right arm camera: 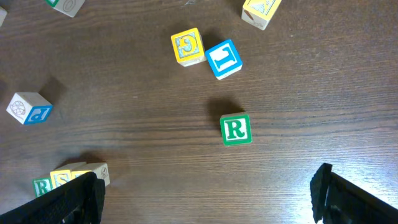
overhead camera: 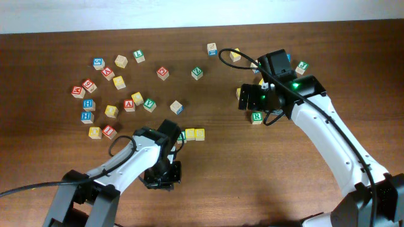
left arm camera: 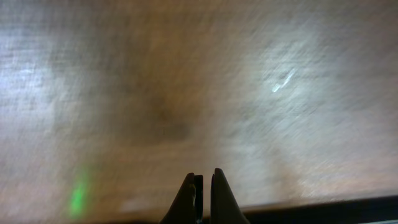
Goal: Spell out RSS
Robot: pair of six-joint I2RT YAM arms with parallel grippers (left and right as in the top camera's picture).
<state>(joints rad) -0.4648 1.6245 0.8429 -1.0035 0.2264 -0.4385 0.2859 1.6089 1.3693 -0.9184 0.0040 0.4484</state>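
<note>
Word RSS [overhead camera: 190, 134] is looking complete; left gripper [left arm camera: 204, 178] sitting closed, right gripper [right arm camera: 208, 199] gaping; advising vertical retreat, avoiding nudges.

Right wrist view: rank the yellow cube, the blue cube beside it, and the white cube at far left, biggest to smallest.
Largest: white cube, widest, showing three faces.
Then: blue cube and yellow cube look alike, so no ranking.
</note>
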